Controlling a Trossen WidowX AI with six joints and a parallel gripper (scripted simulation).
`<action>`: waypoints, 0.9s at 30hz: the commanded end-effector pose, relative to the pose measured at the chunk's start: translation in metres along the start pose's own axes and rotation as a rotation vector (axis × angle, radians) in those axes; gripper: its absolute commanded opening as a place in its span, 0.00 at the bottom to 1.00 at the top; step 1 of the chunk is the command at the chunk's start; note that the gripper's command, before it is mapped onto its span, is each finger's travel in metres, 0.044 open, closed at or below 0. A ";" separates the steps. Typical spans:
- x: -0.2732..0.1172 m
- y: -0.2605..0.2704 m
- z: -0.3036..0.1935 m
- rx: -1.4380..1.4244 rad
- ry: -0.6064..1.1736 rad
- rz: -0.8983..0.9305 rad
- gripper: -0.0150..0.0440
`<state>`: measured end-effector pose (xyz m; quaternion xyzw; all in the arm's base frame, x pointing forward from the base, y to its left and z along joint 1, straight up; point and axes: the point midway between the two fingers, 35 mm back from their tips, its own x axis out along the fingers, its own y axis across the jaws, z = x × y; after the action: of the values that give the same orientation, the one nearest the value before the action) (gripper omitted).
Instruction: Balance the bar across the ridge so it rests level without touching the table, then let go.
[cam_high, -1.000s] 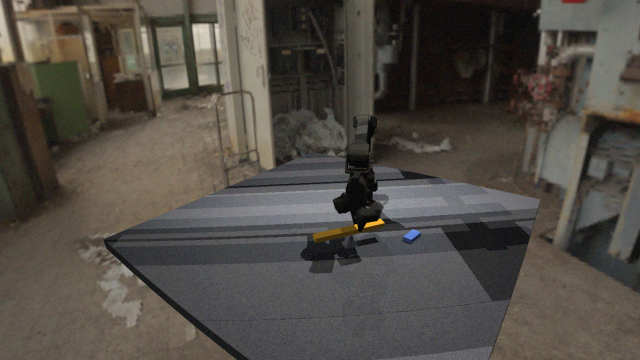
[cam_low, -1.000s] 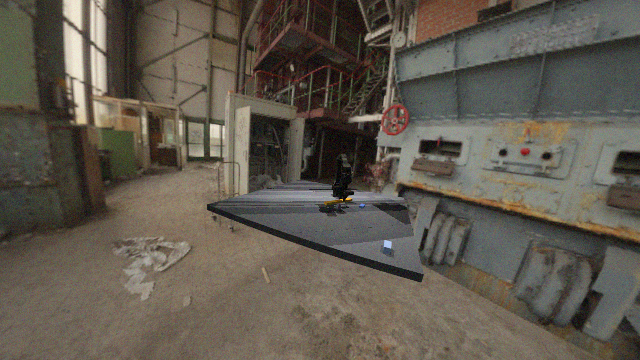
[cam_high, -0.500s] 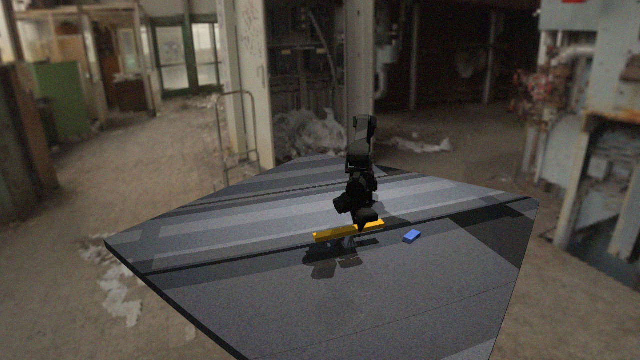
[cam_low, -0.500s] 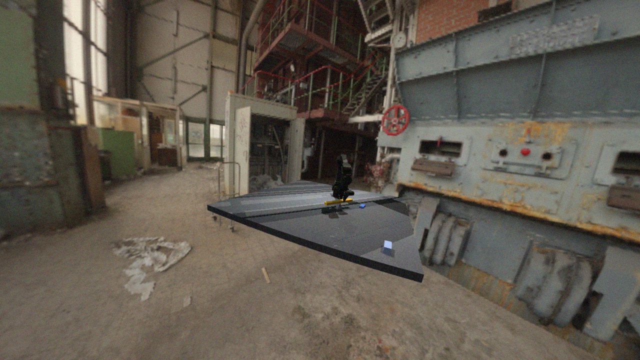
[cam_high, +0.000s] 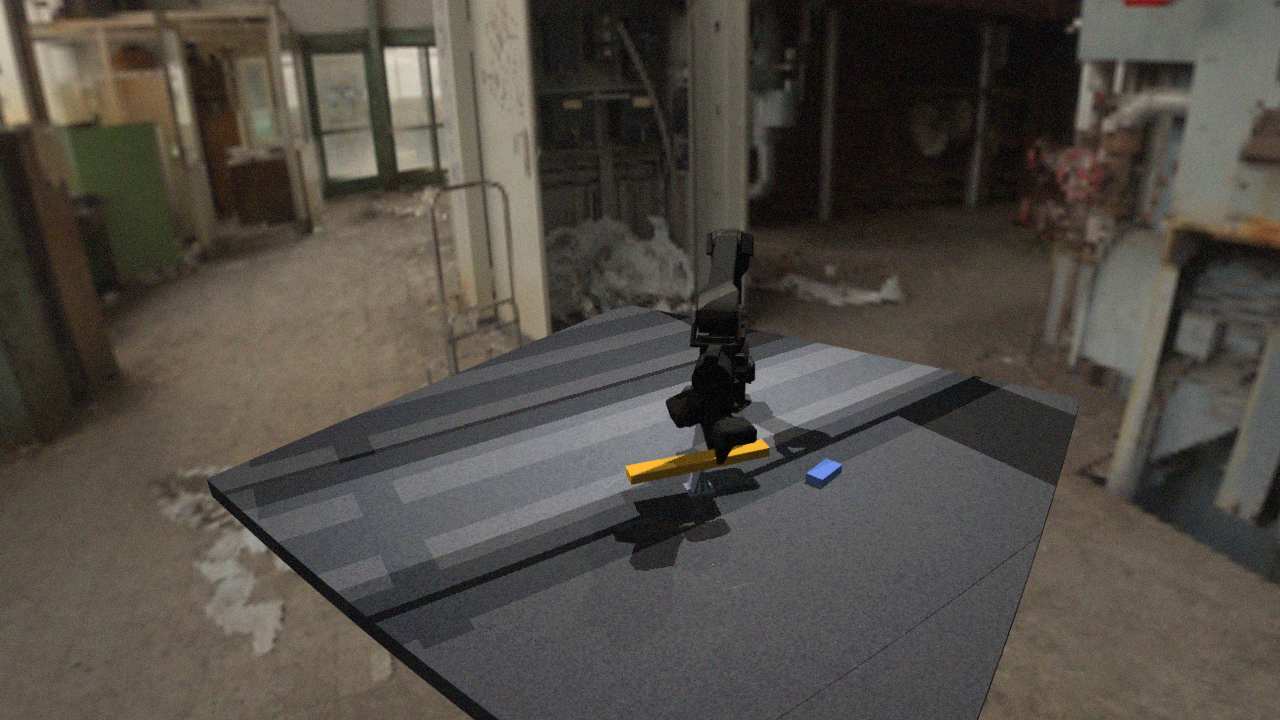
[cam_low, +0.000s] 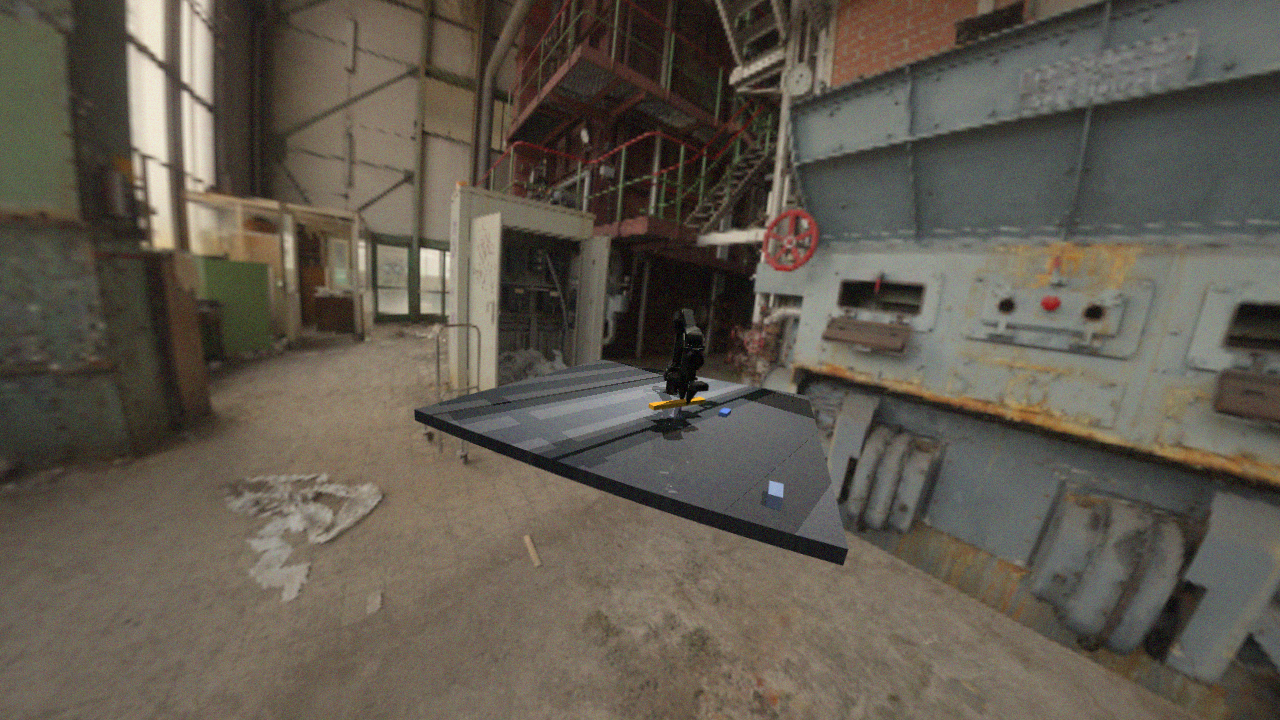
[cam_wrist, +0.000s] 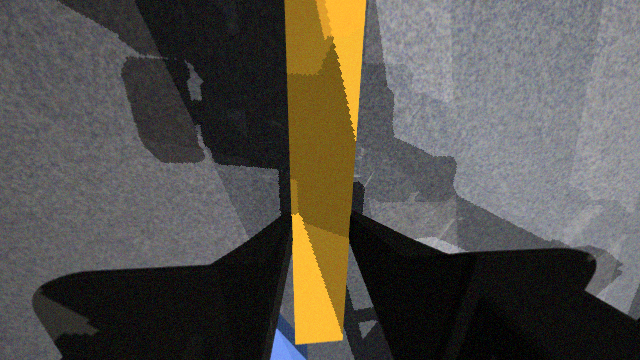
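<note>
wrist: yellow bar (cam_high: 671, 464) (cam_low: 666, 404) (cam_wrist: 322, 125) within hand (cam_high: 721, 452) (cam_low: 687, 397) (cam_wrist: 321, 217)

bar (cam_wrist: 322, 150) cut off by wrist view's edge

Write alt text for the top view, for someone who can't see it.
A black robot arm's gripper grips a long yellow bar nearer one end, above a striped grey table. A small grey support shows beneath the bar; a small blue block lies off to the right.
</note>
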<state>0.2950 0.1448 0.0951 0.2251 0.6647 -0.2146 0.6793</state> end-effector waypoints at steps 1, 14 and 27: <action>0.002 0.000 -0.001 0.003 0.003 0.002 0.25; 0.001 0.000 -0.001 0.003 0.003 0.002 0.25; 0.001 0.000 -0.001 0.003 0.003 0.002 0.25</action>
<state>0.2949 0.1450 0.0945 0.2252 0.6646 -0.2144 0.6794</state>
